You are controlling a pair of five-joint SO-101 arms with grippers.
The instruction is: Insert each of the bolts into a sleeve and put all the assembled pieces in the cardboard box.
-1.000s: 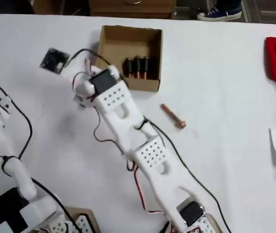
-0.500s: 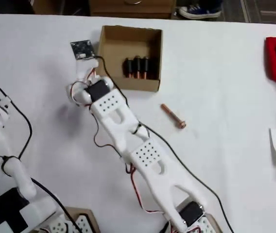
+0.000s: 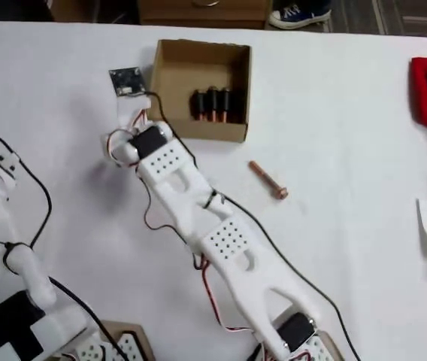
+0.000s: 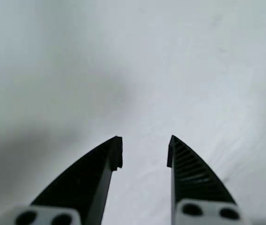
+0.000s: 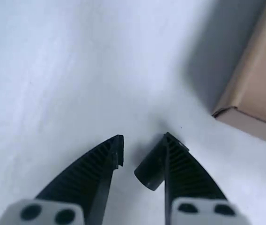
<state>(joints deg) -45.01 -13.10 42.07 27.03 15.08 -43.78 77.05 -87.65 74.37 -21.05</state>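
Now the right end effector (image 5: 143, 138) is apart around the black sleeve (image 5: 149, 173), which touches one finger on the worktop (image 5: 53, 70) beside the cardboard box (image 5: 254, 79). Probably it must close, then go to the loose bolt (image 3: 267, 180). The left end effector (image 4: 144, 140) is apart and holds nothing.

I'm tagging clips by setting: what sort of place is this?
Probably a robotics lab or workshop bench: a white robot arm over a white table, a cardboard box of assembled pieces, a loose bolt.

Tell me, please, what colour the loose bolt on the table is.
Copper-brown. The bolt shows best in the high view, lying on the white table.
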